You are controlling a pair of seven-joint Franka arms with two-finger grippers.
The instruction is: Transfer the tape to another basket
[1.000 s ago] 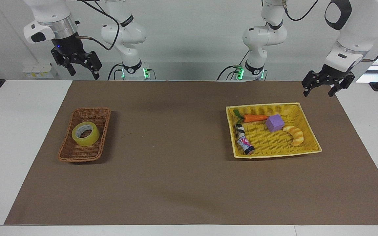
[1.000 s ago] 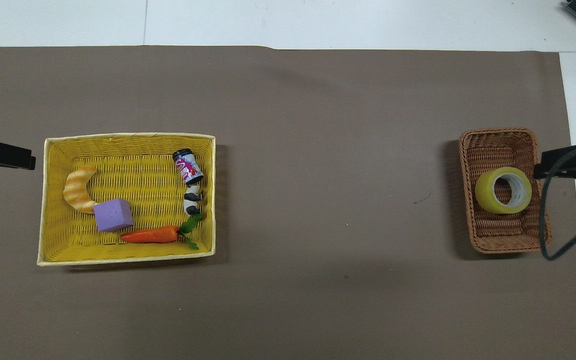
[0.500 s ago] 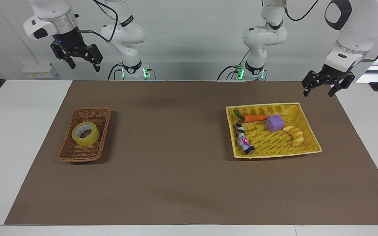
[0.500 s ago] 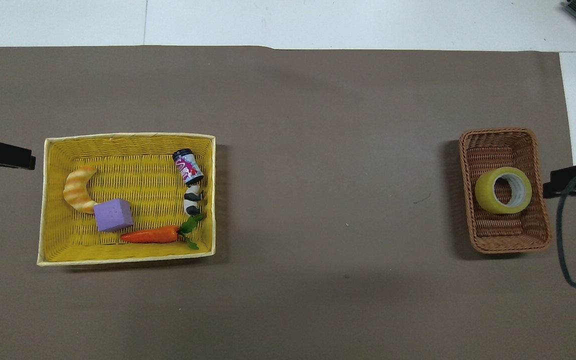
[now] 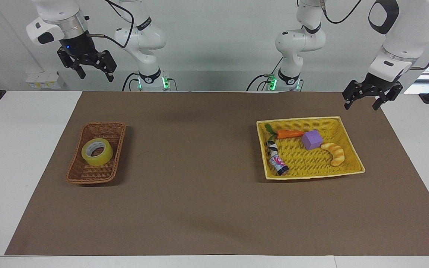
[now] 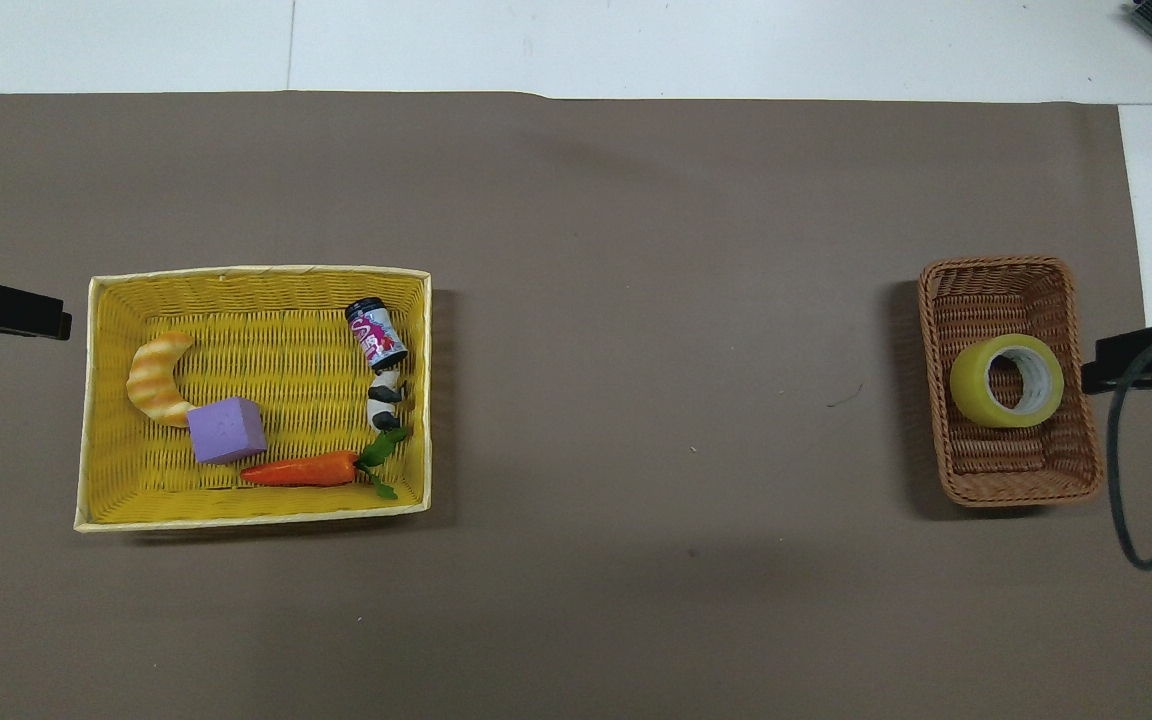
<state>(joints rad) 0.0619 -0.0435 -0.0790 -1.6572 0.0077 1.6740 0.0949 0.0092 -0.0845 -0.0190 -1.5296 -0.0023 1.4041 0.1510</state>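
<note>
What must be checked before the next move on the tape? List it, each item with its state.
1. Tape lies flat in the wicker basket, core hole up: ok.
2. Nothing else shares the wicker basket with the tape: ok.
3. Right pincer open and empty, raised high, clear of the wicker basket: ok.
4. Left pincer open and empty, waiting over the mat's corner by the yellow tray: ok.
5. Yellow tray has bare weave left among its items: ok.
6. Whether the tape has already been moved: cannot tell.

White glossy arms, black jaws, black cables, green base lights
</note>
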